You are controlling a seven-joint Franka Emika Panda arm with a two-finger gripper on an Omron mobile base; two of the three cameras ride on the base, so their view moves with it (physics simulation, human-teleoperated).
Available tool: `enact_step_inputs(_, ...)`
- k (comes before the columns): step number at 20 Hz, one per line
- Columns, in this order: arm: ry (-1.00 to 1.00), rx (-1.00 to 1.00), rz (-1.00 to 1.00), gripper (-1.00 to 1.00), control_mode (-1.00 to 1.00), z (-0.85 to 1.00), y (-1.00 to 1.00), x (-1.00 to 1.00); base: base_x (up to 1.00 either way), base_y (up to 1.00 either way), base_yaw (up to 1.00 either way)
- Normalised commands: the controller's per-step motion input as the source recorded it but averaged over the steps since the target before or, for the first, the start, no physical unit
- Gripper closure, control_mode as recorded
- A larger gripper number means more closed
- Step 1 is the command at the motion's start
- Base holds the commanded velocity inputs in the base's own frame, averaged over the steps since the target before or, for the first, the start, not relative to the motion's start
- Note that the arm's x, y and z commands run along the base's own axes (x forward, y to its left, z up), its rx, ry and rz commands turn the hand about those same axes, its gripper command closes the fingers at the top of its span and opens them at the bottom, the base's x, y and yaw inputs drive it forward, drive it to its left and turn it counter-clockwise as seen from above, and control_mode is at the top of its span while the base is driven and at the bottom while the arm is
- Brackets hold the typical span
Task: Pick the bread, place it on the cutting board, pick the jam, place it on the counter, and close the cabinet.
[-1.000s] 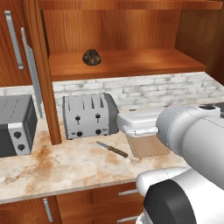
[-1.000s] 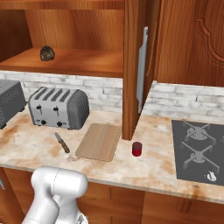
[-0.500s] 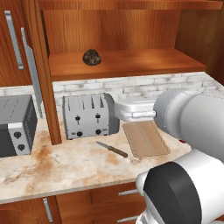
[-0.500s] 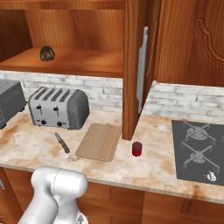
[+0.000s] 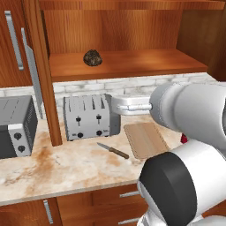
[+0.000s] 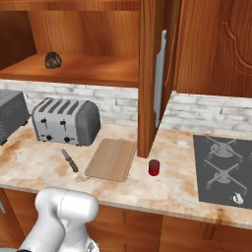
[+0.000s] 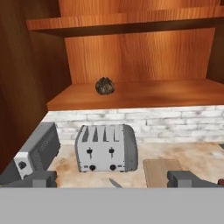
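The bread (image 5: 93,57) (image 6: 53,60) (image 7: 105,85) is a dark lumpy loaf on the shelf of the open cabinet (image 5: 132,65). In the hand view my gripper (image 7: 114,179) is open and empty, well back from the shelf and below the loaf. The cutting board (image 5: 145,140) (image 6: 112,159) (image 7: 161,170) lies bare on the marbled counter (image 5: 66,163) (image 6: 172,189), right of the toaster. The red jam (image 6: 154,167) stands on the counter just right of the board, below the open cabinet door (image 6: 160,74).
A silver toaster (image 5: 90,117) (image 6: 66,120) (image 7: 107,148) stands under the shelf, with a knife (image 5: 114,151) (image 6: 70,160) in front of it. A grey toaster oven (image 5: 15,126) (image 7: 37,153) sits at the left. A stove (image 6: 224,170) is at the right.
In the left base view my arm has swung up and aside, uncovering the cutting board. The gripper stays open. Bread, jam and board have not moved.
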Motion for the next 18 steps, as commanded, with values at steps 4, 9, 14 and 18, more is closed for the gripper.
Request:
enact_step_inputs(4,0.0,0.0,0.0,-1.0,-1.0,0.0,0.0,0.17,0.0,0.0,0.0)
enact_step_inputs(9,0.04,0.0,0.0,-1.0,-1.0,0.0,0.04,0.2,0.0,0.0,0.0)
enact_step_inputs(14,0.07,0.0,0.0,-1.0,-1.0,0.0,0.08,0.15,0.0,0.0,0.0)
enact_step_inputs(18,0.09,0.0,0.0,-1.0,-1.0,0.0,0.09,0.13,0.0,0.0,0.0)
